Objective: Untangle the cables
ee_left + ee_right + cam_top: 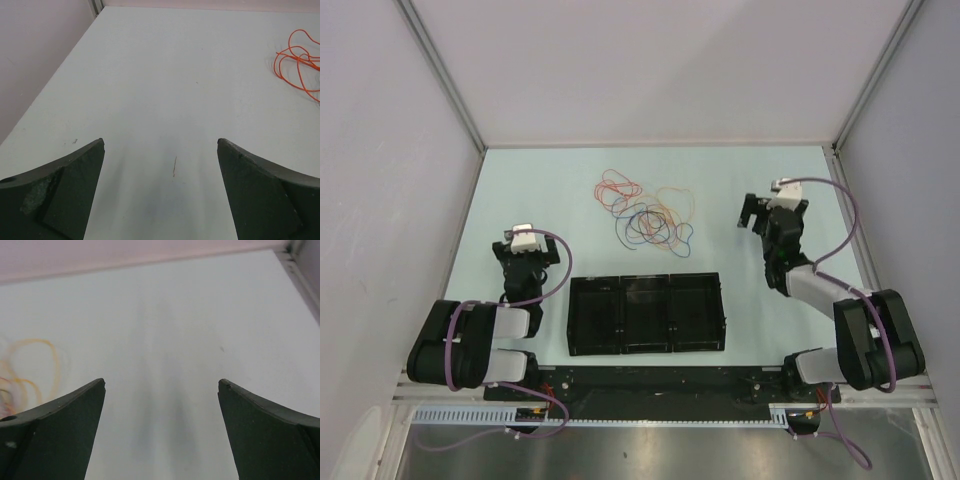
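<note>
Left tool is spread wide over bare desk with nothing between its fingers, and my right tool is the same, gaping and empty. Cables sit in one tangled heap mid-desk, between the two tools and apart from both. I reckon the arms flank the pile so each can tug a strand its own way. Black tray sits nearer my bases, probably for the sorted ones.
</note>
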Motion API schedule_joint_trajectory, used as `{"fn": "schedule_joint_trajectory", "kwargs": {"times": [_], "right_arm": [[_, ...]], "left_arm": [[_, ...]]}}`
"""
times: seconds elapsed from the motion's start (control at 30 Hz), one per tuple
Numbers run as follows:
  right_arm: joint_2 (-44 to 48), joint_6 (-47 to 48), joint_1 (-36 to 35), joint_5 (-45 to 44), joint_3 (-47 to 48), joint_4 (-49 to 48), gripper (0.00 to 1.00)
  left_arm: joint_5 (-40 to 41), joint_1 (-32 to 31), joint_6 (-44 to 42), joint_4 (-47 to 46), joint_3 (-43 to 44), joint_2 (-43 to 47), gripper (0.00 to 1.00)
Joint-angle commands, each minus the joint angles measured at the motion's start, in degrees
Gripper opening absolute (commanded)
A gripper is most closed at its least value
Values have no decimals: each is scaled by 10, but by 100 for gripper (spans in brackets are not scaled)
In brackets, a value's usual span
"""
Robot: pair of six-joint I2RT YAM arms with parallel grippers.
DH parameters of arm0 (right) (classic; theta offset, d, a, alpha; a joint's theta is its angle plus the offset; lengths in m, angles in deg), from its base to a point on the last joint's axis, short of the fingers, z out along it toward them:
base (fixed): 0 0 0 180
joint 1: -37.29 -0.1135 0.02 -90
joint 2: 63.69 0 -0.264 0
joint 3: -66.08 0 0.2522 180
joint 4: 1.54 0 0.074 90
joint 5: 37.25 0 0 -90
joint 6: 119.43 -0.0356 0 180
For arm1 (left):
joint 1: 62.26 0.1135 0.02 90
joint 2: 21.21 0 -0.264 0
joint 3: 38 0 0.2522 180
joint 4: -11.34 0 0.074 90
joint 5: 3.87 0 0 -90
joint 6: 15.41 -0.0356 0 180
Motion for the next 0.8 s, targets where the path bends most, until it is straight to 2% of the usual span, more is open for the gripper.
{"fn": "schedule_joint_trajectory", "kwargs": {"times": [0.0, 0.07, 0.1, 0.17, 0.2, 0.3, 0.37, 0.43, 0.47, 0.5, 0.53, 0.57, 0.6, 0.63, 0.67, 0.7, 0.73, 0.77], "right_arm": [[2, -156, 34, 236, 87, 88, 100], [-58, -287, 66, 367, 87, 31, 100], [-81, -328, 80, 458, 89, -34, 100], [-130, -399, 100, 474, 132, -9, 100], [-136, -397, 99, 475, 156, 48, 100], [-138, -361, 75, 461, 218, 131, 100], [-143, -377, 74, 487, 238, 131, 100], [-151, -388, 66, 505, 260, 142, 100], [-155, -385, 61, 513, 269, 147, 99], [-158, -382, 55, 510, 291, 168, 97], [-162, -378, 51, 510, 299, 173, 96], [-168, -379, 39, 518, 306, 175, 95], [-182, -381, 35, 520, 322, 182, 93], [-190, -388, 29, 525, 328, 182, 91], [-198, -392, 17, 539, 333, 178, 89], [-207, -396, 9, 542, 337, 165, 85], [-221, -406, 2, 544, 345, 161, 84], [-228, -410, -5, 551, 348, 149, 82]], "left_arm": [[-3, -2, 11, -41, 14, 0, 100], [-3, -2, 11, -41, 13, 1, 100], [-3, -2, 11, -41, 14, 1, 100], [-2, -2, 11, -41, 14, 1, 100], [-3, -3, 11, -41, 14, 0, 100], [-3, -2, 11, -39, 15, 0, 100], [9, -7, 6, -37, 14, 15, 100], [14, -12, 5, 38, 56, 47, 100], [17, -12, 7, 127, 76, 74, 100], [18, -12, 8, 167, 96, 85, 100], [28, -12, 47, 210, 142, 95, 100], [111, -12, 106, 335, 174, 107, 100], [150, -11, 179, 432, 214, 121, 100], [181, -10, 310, 623, 294, 121, 100], [208, -10, 359, 704, 324, 118, 100], [191, -7, 404, 763, 341, 106, 100], [146, 19, 391, 731, 316, 106, 100], [-50, 46, 363, 679, 291, 109, 100]]}}
